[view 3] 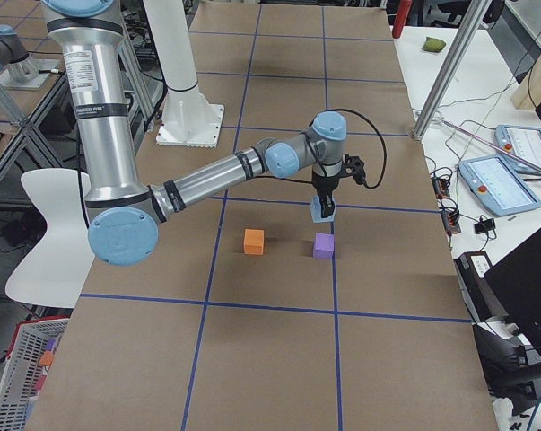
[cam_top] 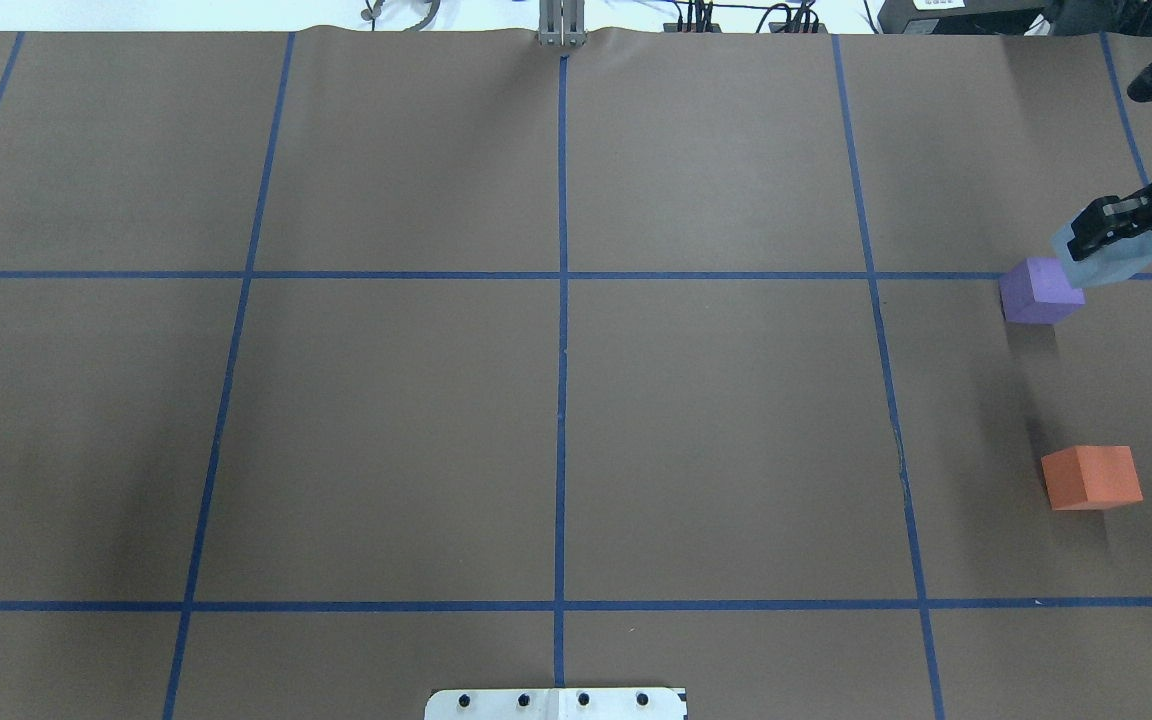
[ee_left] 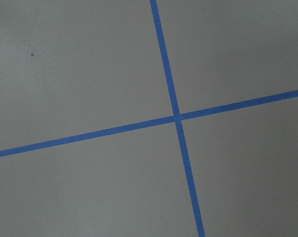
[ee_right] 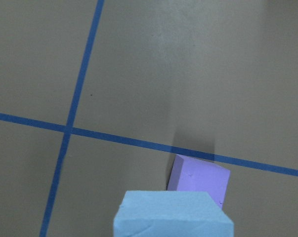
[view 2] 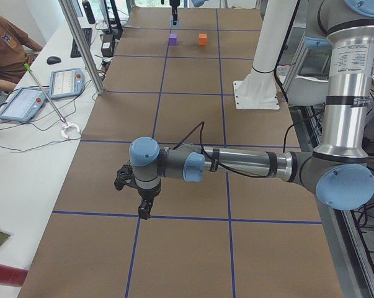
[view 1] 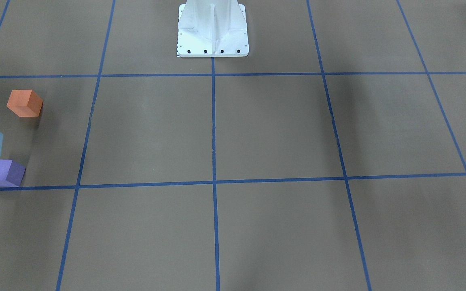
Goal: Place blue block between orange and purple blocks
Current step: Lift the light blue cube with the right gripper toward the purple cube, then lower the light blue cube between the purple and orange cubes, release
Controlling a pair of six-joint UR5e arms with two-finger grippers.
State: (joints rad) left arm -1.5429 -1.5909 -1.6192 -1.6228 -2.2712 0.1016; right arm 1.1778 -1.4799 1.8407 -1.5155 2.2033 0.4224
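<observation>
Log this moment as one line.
right pincer: shut on blue block | blue block: by purple block, not yet between | orange block: apart | left pincer: open or shut unclear, empty

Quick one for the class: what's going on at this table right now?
The right gripper is shut on the blue block, holding it raised above the table close to the purple block. The orange block sits apart, and the gap between those two is not yet filled. The left gripper hangs over bare table, far from the blocks.
</observation>
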